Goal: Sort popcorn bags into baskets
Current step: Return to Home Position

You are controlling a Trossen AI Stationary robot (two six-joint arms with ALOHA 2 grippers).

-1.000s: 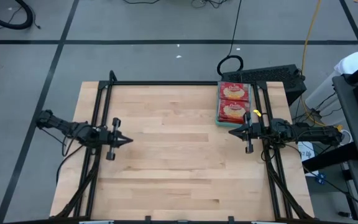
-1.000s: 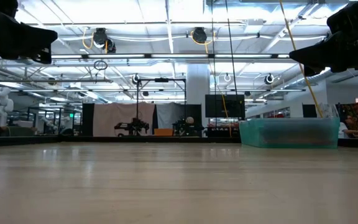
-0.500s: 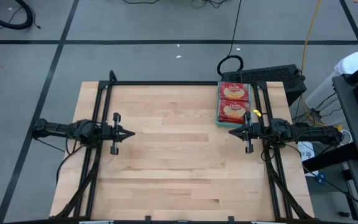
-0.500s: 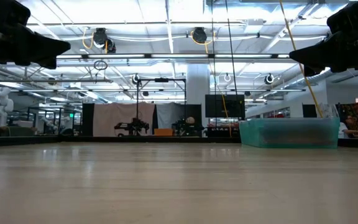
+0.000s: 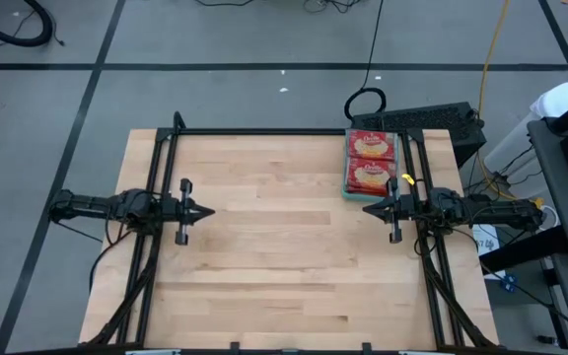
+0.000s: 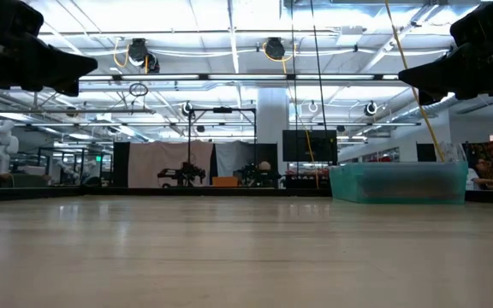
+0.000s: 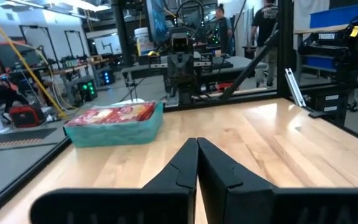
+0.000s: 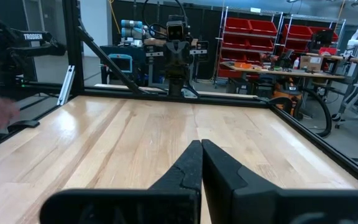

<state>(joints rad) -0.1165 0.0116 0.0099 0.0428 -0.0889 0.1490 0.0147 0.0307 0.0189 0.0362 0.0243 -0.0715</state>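
Note:
The teal basket (image 5: pixel 348 179) stands at the table's far right; the low view (image 6: pixel 398 183) and the left wrist view (image 7: pixel 114 132) show it too. Red popcorn bags lie flat in it, with two on top, one farther (image 5: pixel 371 145) and one nearer (image 5: pixel 370 176). The bags also show in the left wrist view (image 7: pixel 114 114). My left gripper (image 5: pixel 209 211) hovers shut over the table's left side and points level toward the right. My right gripper (image 5: pixel 366 208) hovers shut just nearer than the basket and points left. Both have nothing between their fingers, as their own wrist views (image 7: pixel 197 142) (image 8: pixel 201 143) show.
A black keyboard-like box (image 5: pixel 432 120) sits off the table's far right corner. A black frame (image 5: pixel 264 132) runs along the far edge and both sides. Bare wooden tabletop (image 5: pixel 284 256) spreads between the arms. People stand in the room beyond (image 7: pixel 266 25).
My left arm has swung about its base. It slanted toward the near edge and now points straight across toward the right. Its fingertips have gone a little toward the far edge, and the gripper has stayed shut. The basket and bags have kept still.

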